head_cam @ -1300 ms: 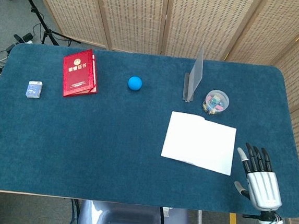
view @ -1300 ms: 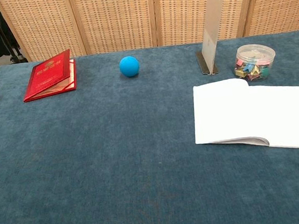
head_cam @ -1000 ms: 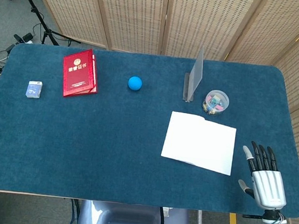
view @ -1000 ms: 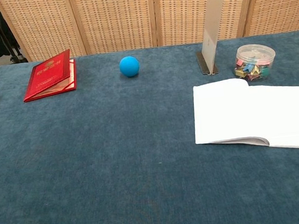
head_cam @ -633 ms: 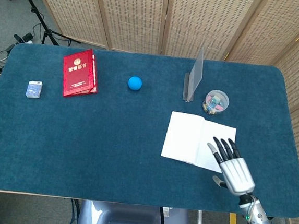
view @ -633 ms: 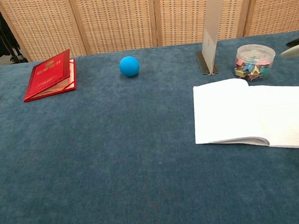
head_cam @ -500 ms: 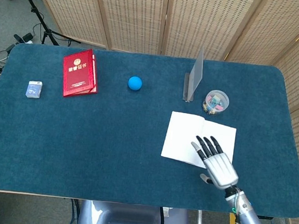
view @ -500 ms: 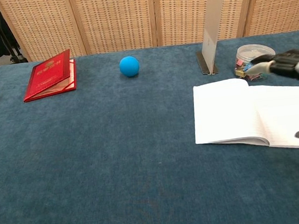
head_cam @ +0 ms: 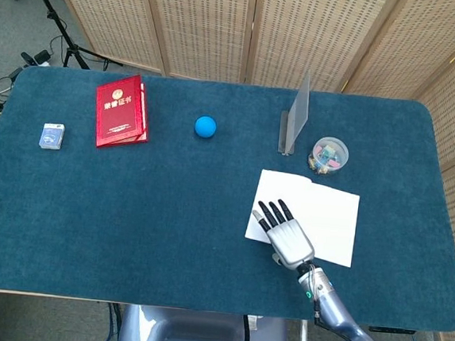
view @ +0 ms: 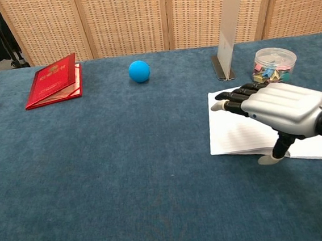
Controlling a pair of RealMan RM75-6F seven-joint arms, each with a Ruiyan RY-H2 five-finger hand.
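The right hand (head_cam: 287,235) hangs palm-down over the left part of the open white notebook (head_cam: 328,224), fingers stretched forward and slightly apart, thumb pointing down — it holds nothing, and whether it touches the page cannot be told. The notebook lies flat on the dark blue felt-covered table (head_cam: 168,213), just in front of a round clear plastic tub of coloured clips (head_cam: 329,154) and an upright grey bookend (head_cam: 293,120). Further left sit a small blue ball (head_cam: 206,126), a red booklet (head_cam: 121,112) and a small blue-white box (head_cam: 52,136). The left hand shows in neither view.
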